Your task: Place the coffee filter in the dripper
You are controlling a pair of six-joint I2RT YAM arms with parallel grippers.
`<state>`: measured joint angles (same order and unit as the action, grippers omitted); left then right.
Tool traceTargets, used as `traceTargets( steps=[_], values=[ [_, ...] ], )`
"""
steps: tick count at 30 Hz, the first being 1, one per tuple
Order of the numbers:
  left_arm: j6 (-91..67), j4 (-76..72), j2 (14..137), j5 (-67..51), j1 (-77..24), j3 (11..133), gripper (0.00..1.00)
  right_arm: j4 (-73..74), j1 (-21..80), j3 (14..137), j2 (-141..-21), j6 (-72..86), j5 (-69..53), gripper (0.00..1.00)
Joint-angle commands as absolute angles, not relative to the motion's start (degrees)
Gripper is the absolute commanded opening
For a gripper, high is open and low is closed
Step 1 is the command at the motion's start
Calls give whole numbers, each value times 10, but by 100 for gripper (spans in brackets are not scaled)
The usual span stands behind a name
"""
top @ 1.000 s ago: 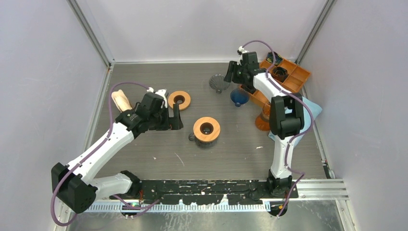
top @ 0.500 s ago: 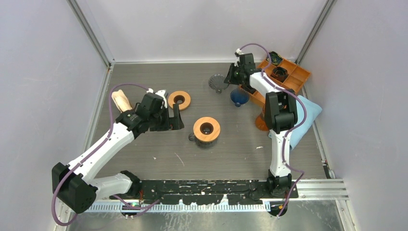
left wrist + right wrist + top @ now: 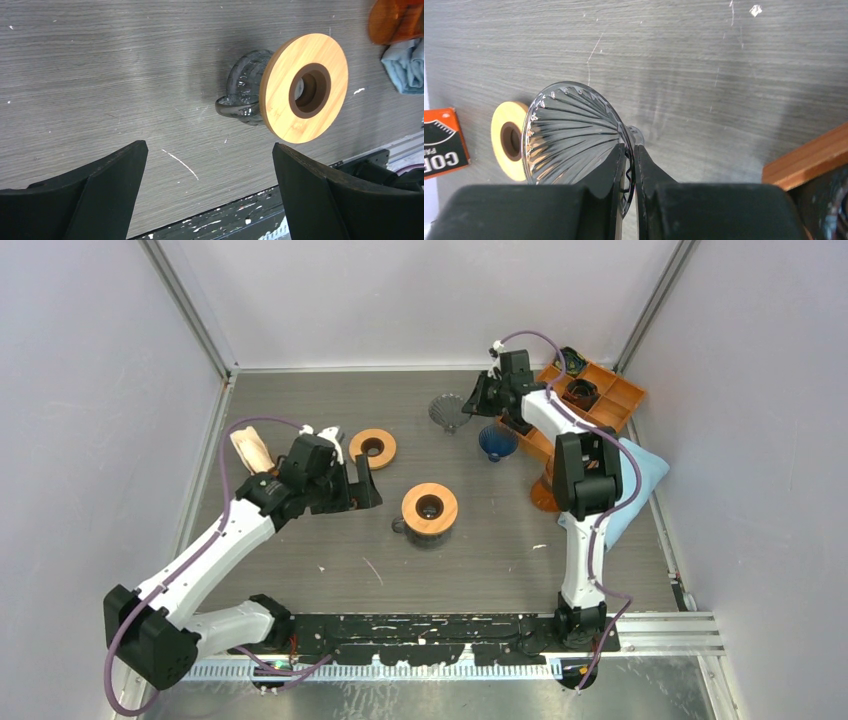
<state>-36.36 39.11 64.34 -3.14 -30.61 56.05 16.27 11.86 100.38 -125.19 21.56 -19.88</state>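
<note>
On the grey desk (image 3: 300, 400), at twelve o'clock, we see the right hand (image 3: 630, 156) pinching the rim of the clear dripper (image 3: 569, 130). At nine o'clock the left hand (image 3: 209, 150) is spread wide.

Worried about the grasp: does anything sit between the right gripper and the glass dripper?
Nothing visible does. The right gripper is pinched straight onto the rim of the glass dripper, with only the glass wall between its fingers.
</note>
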Motion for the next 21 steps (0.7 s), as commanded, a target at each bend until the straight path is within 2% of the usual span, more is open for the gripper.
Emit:
traceTargets(
  steps=[1, 21],
  values=[
    [-384, 356, 618, -39, -303, 564, 99, 137, 120, 984, -1149, 239, -236, 1],
    [-470, 340, 565, -58, -303, 571, 99, 210, 171, 821, -895, 240, -249, 1]
  ],
)
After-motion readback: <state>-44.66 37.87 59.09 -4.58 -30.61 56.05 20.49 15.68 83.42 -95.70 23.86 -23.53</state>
